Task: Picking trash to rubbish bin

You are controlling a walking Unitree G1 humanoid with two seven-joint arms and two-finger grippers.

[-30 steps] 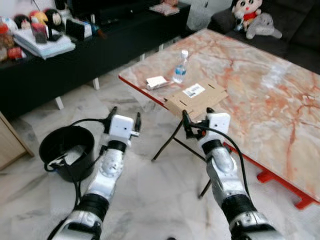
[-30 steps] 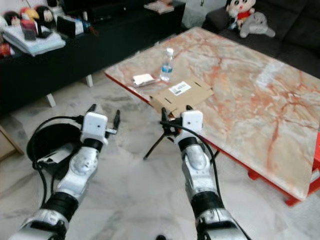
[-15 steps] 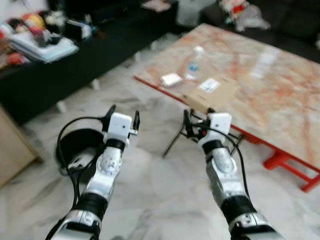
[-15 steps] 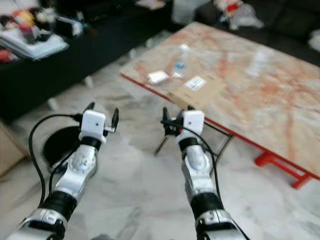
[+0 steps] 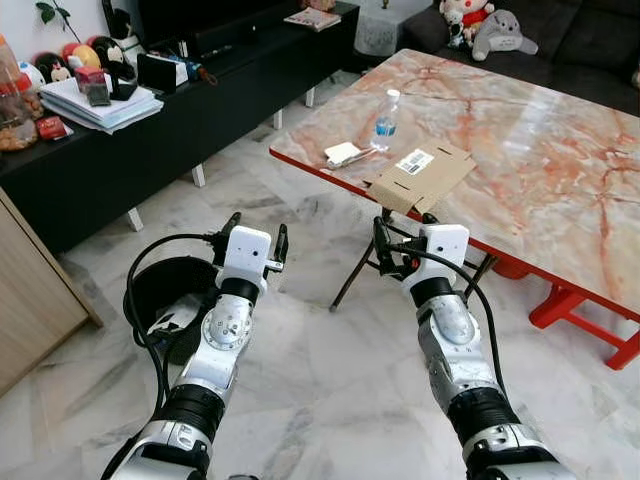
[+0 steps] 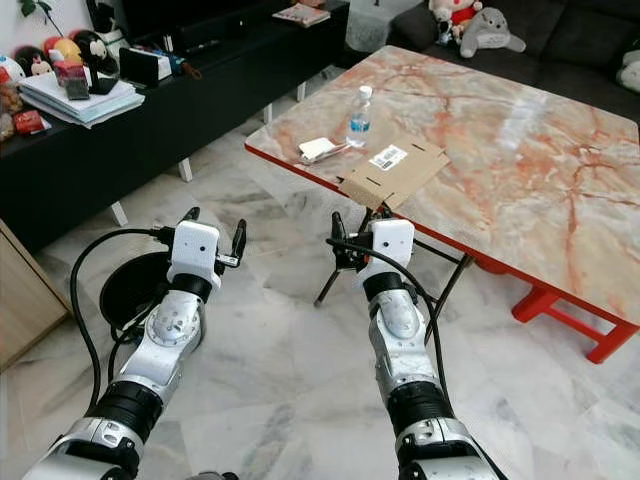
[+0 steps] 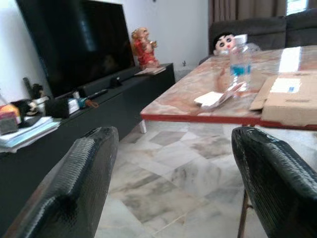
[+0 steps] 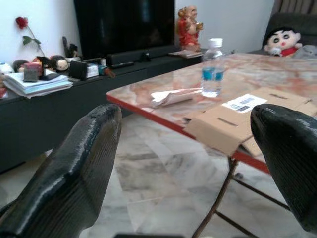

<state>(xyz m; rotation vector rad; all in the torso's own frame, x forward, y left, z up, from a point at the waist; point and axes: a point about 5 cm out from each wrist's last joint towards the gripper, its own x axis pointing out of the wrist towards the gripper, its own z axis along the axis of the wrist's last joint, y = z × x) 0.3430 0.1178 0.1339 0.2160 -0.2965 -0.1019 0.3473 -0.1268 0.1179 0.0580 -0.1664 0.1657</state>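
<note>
On the marble table (image 5: 540, 150) stand a small water bottle (image 5: 385, 108), a white crumpled wrapper (image 5: 342, 154) and a flattened cardboard box (image 5: 422, 175) that overhangs the near edge. A black rubbish bin (image 5: 165, 295) sits on the floor to the left, with something pale inside. My left gripper (image 5: 257, 228) is raised over the floor just right of the bin, open and empty. My right gripper (image 5: 402, 228) is open and empty too, just in front of and above the table's near edge by the cardboard. Both wrist views look across the floor at the bottle (image 8: 213, 69) and wrapper (image 7: 215, 96).
A long black TV console (image 5: 150, 130) with books and figurines runs along the back left. A wooden cabinet (image 5: 30, 300) stands at the far left. The table's red frame (image 5: 590, 320) and thin black legs (image 5: 350, 280) reach the floor. A dark sofa with plush toys (image 5: 490, 25) lies behind.
The whole picture has shifted and sharpened, so the camera moved; the table now sits farther off to the right. Both arms hold the same raised pose with open fingers.
</note>
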